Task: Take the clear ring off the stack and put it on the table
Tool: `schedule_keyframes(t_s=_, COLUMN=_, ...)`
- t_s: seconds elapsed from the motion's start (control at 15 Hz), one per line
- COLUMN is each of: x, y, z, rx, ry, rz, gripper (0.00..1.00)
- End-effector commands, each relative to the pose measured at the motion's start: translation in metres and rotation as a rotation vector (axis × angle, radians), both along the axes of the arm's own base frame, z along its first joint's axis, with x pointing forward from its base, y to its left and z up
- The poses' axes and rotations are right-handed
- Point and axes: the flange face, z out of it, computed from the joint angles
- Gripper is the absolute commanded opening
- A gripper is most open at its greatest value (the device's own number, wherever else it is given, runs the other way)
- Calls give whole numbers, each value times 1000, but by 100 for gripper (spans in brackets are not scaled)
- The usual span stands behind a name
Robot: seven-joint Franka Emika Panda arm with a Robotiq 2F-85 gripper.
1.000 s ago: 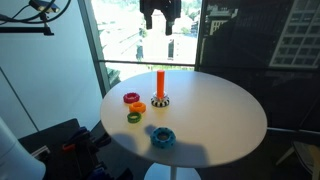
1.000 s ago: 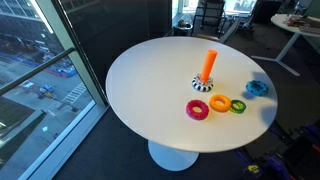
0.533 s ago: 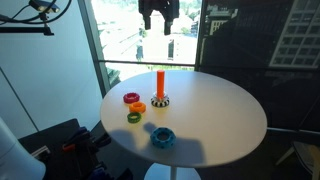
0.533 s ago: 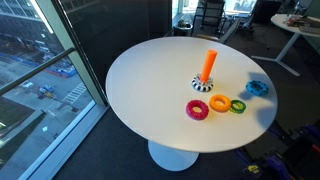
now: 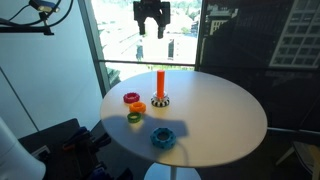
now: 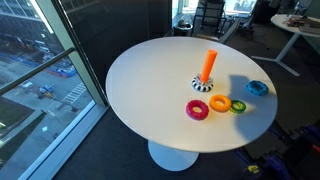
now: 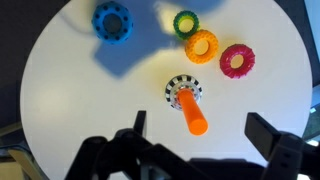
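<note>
The stack, an orange peg (image 5: 159,84) on a small dark base, stands upright near the middle of the round white table (image 5: 220,115). It shows in both exterior views (image 6: 208,66) and in the wrist view (image 7: 192,110). The clear ring (image 7: 183,88) lies round the foot of the peg, pale and see-through over the dark base (image 6: 203,84). My gripper (image 5: 151,30) hangs high above the table, open and empty. In the wrist view its fingers (image 7: 205,135) spread to either side below the peg.
Loose rings lie on the table near the stack: red (image 7: 237,60), orange (image 7: 201,45), green (image 7: 186,22) and, further off, blue (image 7: 112,21). They also show in an exterior view (image 6: 220,104). Glass walls and a drop lie to one side of the table.
My gripper has shifted slightly sideways high above the table, and its shadow has slid across the tabletop by the blue ring. The rings and the stack have not moved.
</note>
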Motion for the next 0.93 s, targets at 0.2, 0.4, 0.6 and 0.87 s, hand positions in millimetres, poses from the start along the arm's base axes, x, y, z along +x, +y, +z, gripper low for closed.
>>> schedule_keyframes(t_s=0.2, x=24, y=44, z=-57, rx=-48, ry=-22, rz=2, gripper=100)
schedule_keyframes(t_s=0.4, x=30, y=58, z=-88, rx=-62, ry=-16, rz=-13, gripper=100)
schedule_keyframes(t_s=0.6, x=33, y=63, z=-108, rx=-79, ry=3, rz=-19, gripper=100)
schedule_keyframes(t_s=0.87, x=32, y=63, z=-112, rx=-65, ry=23, rz=3, gripper=100)
